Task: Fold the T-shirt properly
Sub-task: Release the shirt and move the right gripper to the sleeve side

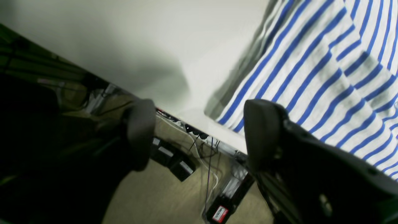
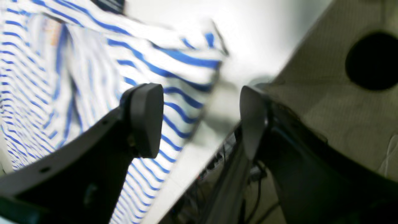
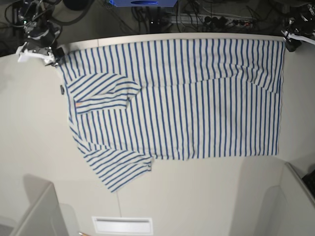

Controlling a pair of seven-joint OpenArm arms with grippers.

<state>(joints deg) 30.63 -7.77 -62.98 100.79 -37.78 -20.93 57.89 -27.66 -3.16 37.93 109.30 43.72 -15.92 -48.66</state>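
The T-shirt (image 3: pixel 197 98), white with thin blue stripes, lies flat on the pale table (image 3: pixel 29 128), its far edge along the table's back edge. One sleeve is folded in, showing an orange mark (image 3: pixel 77 104). My left gripper (image 1: pixel 202 133) stands open at the shirt's far corner (image 1: pixel 326 77), on the base view's right (image 3: pixel 291 42), with nothing between its fingers (image 1: pixel 264 133). My right gripper (image 2: pixel 200 121) is open too, over the striped cloth's (image 2: pixel 62 93) other far corner, at the base view's upper left (image 3: pixel 51 56).
Cables and power strips (image 3: pixel 216 19) lie on the floor beyond the table's back edge (image 1: pixel 214 137). A white slotted plate (image 3: pixel 122 225) sits at the front edge. Grey panels stand at the front left (image 3: pixel 39 216) and front right (image 3: pixel 290 201).
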